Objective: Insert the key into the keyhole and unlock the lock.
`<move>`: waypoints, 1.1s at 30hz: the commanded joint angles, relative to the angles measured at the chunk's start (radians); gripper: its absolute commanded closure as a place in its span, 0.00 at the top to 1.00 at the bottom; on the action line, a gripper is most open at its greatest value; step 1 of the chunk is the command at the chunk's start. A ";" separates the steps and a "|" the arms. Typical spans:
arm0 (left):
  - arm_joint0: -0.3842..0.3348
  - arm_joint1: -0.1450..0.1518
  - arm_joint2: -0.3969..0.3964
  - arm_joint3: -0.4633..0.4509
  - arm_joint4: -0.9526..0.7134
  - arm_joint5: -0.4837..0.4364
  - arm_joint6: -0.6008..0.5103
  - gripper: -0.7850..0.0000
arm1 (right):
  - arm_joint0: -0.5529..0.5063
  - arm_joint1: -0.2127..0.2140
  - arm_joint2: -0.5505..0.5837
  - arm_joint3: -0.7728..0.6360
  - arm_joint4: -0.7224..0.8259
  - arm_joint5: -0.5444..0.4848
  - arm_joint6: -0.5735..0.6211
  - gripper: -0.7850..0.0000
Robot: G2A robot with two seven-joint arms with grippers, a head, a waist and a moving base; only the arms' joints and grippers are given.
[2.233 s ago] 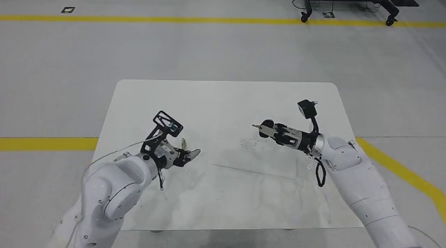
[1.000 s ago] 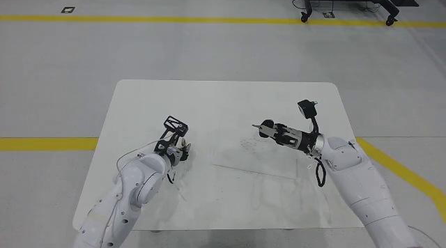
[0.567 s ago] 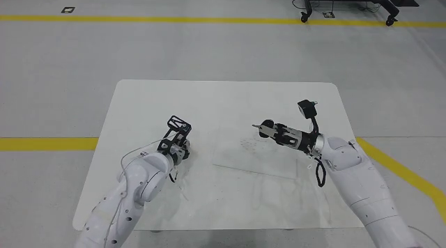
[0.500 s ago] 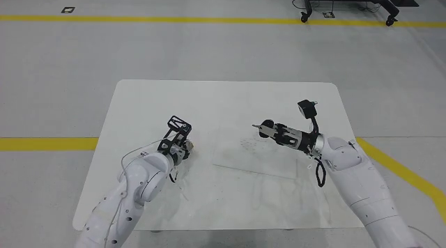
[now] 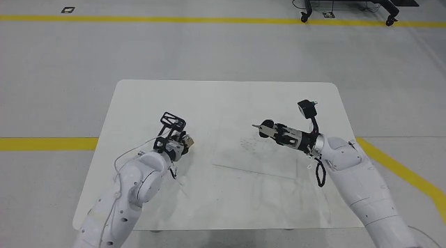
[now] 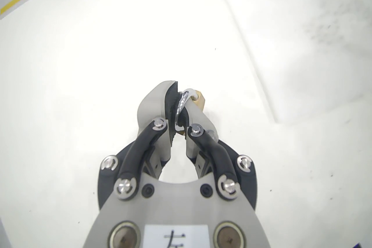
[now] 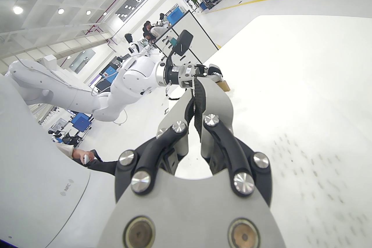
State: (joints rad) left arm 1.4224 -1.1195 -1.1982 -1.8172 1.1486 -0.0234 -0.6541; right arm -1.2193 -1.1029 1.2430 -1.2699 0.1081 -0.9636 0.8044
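Observation:
A small padlock with a brass body [image 6: 200,99] and a silver shackle [image 6: 180,109] sits in my left gripper [image 6: 180,89], which is shut on the shackle just above the white table. In the top view this gripper [image 5: 184,143] is left of the table's centre, with the brass lock [image 5: 189,141] at its tip. My right gripper [image 5: 263,129] hovers right of centre, pointing at the left one. It is shut, and a thin silver key tip [image 5: 255,127] sticks out of it. From the right wrist, the pressed-together fingertips [image 7: 200,86] line up with the distant lock [image 7: 223,85].
The white table [image 5: 139,102] carries a faint thin clear sheet [image 5: 258,164] in its middle and a patch of dark specks [image 5: 249,143]. Open tabletop lies between the two grippers. Yellow floor lines run beyond the table edges.
The left gripper, open 2.2 s ago, has shut on the padlock and turned and shifted slightly toward the table's far side. The right arm has kept still.

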 commanded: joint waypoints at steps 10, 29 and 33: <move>0.022 -0.008 -0.072 0.029 -0.279 -0.141 0.291 0.00 | 0.000 0.000 0.000 0.000 0.000 0.000 0.000 0.00; -0.088 -0.041 -0.091 0.236 -1.101 -0.248 0.198 0.00 | 0.009 -0.031 -0.124 -0.057 -0.059 0.128 -0.116 0.00; -0.088 -0.041 -0.091 0.236 -1.101 -0.248 0.198 0.00 | 0.009 -0.031 -0.124 -0.057 -0.059 0.128 -0.116 0.00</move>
State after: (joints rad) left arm 1.3342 -1.1603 -1.2889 -1.5808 0.0496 -0.2715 -0.4565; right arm -1.2096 -1.1341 1.1185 -1.3269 0.0492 -0.8357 0.6884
